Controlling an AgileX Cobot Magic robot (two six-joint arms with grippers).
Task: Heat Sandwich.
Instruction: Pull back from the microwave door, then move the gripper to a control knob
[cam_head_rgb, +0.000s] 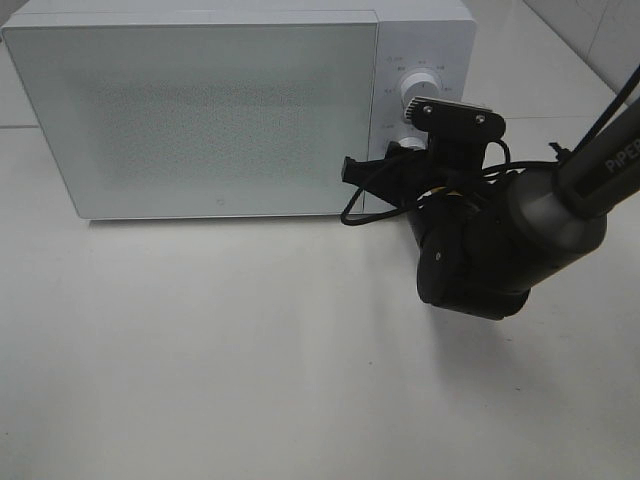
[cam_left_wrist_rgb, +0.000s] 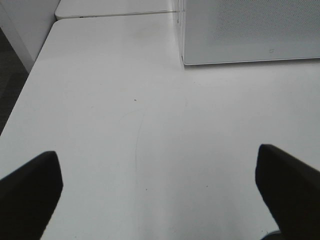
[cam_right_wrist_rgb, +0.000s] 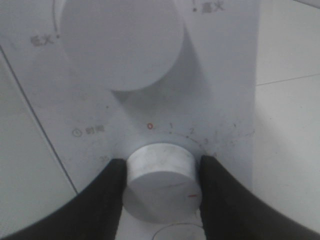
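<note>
Right wrist: right tool (cam_right_wrist_rgb: 161, 182) clamps lower dial (cam_right_wrist_rgb: 159, 170) on microwave (cam_right_wrist_rgb: 227, 85), near upper dial (cam_right_wrist_rgb: 120, 40); left tool (cam_left_wrist_rgb: 160, 190) apart.

high: down onto microwave (cam_head_rgb: 200, 110) | left wrist: low, microwave corner | right wrist: dial (cam_right_wrist_rgb: 160, 182) close-up

A smooth matte white worktop (cam_head_rgb: 250, 350) spreads wide. A faint, thin curved scratch (cam_left_wrist_rgb: 137, 145) runs along it, tiny dark specks nearby. Dark grey floor (cam_left_wrist_rgb: 10, 90) shows past one edge.
</note>
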